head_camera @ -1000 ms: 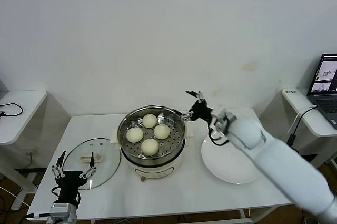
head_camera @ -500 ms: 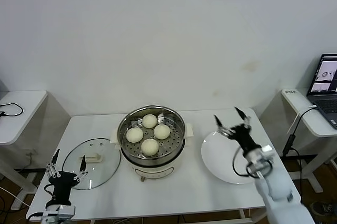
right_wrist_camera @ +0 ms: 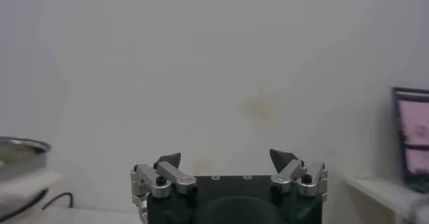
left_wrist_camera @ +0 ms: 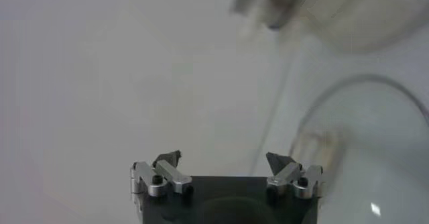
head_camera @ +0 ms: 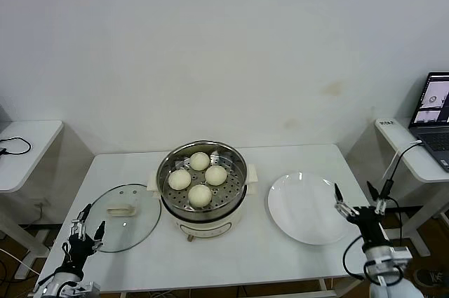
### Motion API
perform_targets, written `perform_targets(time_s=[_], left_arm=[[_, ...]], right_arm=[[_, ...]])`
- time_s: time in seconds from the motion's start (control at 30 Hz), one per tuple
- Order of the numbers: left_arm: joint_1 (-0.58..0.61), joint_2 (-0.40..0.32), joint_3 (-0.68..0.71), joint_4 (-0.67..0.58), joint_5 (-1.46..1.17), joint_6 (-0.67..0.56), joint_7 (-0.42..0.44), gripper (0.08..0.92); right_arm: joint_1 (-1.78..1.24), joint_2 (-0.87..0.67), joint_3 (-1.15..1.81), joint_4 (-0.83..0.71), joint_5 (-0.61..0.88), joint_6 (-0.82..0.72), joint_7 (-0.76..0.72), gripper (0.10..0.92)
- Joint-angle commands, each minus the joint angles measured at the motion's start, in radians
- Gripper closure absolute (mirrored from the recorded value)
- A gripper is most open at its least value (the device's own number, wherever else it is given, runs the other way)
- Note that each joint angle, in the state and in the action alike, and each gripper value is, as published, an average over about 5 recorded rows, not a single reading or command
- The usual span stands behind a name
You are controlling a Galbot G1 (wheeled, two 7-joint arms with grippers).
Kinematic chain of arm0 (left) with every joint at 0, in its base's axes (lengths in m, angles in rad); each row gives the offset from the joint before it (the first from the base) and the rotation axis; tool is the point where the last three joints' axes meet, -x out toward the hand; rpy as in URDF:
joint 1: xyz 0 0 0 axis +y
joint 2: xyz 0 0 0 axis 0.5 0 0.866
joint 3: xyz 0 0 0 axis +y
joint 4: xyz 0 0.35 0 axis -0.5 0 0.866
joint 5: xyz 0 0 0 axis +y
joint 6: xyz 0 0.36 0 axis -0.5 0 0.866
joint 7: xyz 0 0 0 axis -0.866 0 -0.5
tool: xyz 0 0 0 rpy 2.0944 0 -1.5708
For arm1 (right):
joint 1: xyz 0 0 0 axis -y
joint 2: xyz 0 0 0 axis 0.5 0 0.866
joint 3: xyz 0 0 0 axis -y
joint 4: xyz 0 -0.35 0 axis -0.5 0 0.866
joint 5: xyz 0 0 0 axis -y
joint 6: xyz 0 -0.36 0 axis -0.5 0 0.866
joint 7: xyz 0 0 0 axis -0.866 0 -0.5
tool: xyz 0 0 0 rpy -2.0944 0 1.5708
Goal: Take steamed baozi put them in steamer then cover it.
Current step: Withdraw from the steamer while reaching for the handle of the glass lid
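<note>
Steamer [head_camera: 202,184], table centre: we count four steamed baozi [head_camera: 200,179] inside, unchanged from a second ago. Cover [head_camera: 123,226]: flat on the table left of the steamer, not yet on it. White plate [head_camera: 306,208]: right of the steamer, bare. Right gripper [head_camera: 360,202]: we note it withdrawn from the steamer's far rim to the near right table edge, fingers spread, empty. Left gripper [head_camera: 84,227]: lowered near the cover's near-left edge, spread, empty.

Black end effector [right_wrist_camera: 225,158], silver-screwed finger mounts

The left gripper [left_wrist_camera: 224,159] — fingers spread, holding nothing — has the cover [left_wrist_camera: 365,145] at three o'clock, the steamer [left_wrist_camera: 348,11] at one.
</note>
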Motion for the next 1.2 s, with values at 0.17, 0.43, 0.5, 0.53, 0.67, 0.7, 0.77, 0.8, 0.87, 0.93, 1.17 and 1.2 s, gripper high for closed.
perform_targets(time_s=[0.17, 0.43, 0.5, 0.53, 0.67, 0.7, 0.77, 0.8, 0.87, 0.93, 1.17, 1.2], left_arm=[[-0.226, 0.079, 0.098, 0.236, 0.211, -0.065, -0.017, 0.177], [-0.297, 0.069, 0.158, 0.263, 0.200, -0.066, -0.006, 0.177], [-0.320, 0.066, 0.170, 0.281, 0.200, -0.065, -0.002, 0.177], [-0.331, 0.065, 0.176, 0.291, 0.199, -0.065, 0.000, 0.177], [-0.359, 0.062, 0.195, 0.329, 0.196, -0.064, 0.008, 0.177], [-0.361, 0.061, 0.198, 0.336, 0.196, -0.064, 0.009, 0.177], [-0.362, 0.060, 0.201, 0.346, 0.195, -0.065, 0.009, 0.177], [-0.362, 0.060, 0.202, 0.350, 0.193, -0.065, 0.010, 0.177], [-0.364, 0.061, 0.203, 0.356, 0.191, -0.065, 0.011, 0.177], [-0.369, 0.060, 0.205, 0.363, 0.189, -0.065, 0.011, 0.177], [-0.393, 0.060, 0.208, 0.375, 0.189, -0.064, 0.014, 0.177], [-0.395, 0.061, 0.209, 0.374, 0.188, -0.064, 0.015, 0.177]], right_arm=[[-0.098, 0.085, 0.096, 0.012, -0.005, 0.028, -0.002, 0.203], [-0.095, 0.098, 0.110, -0.009, -0.006, 0.031, -0.005, 0.202], [-0.096, 0.098, 0.113, -0.012, -0.006, 0.031, -0.007, 0.203], [-0.097, 0.098, 0.114, -0.014, -0.006, 0.031, -0.008, 0.203], [-0.101, 0.098, 0.119, -0.017, -0.004, 0.031, -0.013, 0.202], [-0.102, 0.099, 0.120, -0.017, -0.004, 0.031, -0.013, 0.202], [-0.104, 0.100, 0.119, -0.016, -0.004, 0.031, -0.015, 0.203], [-0.104, 0.101, 0.118, -0.016, -0.004, 0.031, -0.016, 0.203], [-0.104, 0.102, 0.117, -0.017, -0.003, 0.031, -0.017, 0.203], [-0.104, 0.104, 0.114, -0.017, -0.004, 0.031, -0.018, 0.203], [-0.116, 0.114, 0.106, -0.020, -0.009, 0.039, -0.021, 0.203], [-0.118, 0.115, 0.105, -0.021, -0.010, 0.040, -0.021, 0.202]])
